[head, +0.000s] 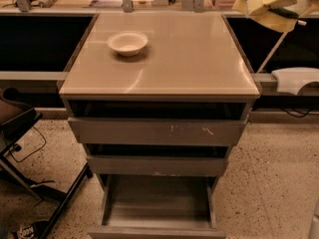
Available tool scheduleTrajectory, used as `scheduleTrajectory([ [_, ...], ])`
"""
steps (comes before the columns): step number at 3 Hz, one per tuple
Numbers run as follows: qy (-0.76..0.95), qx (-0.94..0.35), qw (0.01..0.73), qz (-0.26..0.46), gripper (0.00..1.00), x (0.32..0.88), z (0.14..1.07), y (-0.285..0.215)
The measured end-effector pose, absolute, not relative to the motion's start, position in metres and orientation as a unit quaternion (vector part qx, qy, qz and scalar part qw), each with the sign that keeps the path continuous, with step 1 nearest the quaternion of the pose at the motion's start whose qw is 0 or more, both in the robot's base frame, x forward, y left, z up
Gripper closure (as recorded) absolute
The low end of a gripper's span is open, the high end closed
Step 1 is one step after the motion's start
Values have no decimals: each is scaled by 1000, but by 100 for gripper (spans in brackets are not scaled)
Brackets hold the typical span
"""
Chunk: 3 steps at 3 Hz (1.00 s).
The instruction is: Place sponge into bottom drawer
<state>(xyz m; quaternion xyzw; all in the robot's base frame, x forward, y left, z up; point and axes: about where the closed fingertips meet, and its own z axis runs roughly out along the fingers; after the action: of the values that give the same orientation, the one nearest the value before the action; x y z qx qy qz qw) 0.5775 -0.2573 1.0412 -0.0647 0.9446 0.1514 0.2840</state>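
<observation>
The bottom drawer [157,203] of the grey cabinet is pulled out and open; its inside shows only a bare grey floor. The two scuffed drawers above it [157,132] are slightly ajar. The sponge shows in my gripper at the top right, neither on the cabinet top nor in the open drawer. My gripper is in view; only a pale sliver of my arm [315,225] shows at the bottom right edge.
A white bowl [127,43] sits on the beige cabinet top [199,59] at the back left. A black chair base [30,148] stands on the floor to the left. My yellow gripper [271,4] and a white object [296,78] are at the right.
</observation>
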Motion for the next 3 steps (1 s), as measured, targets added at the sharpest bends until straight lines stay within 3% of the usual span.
scheduleTrajectory([
  [2,921,109,227,296,100,576,871,-293],
  [3,904,207,141,346,100,531,745,-309],
])
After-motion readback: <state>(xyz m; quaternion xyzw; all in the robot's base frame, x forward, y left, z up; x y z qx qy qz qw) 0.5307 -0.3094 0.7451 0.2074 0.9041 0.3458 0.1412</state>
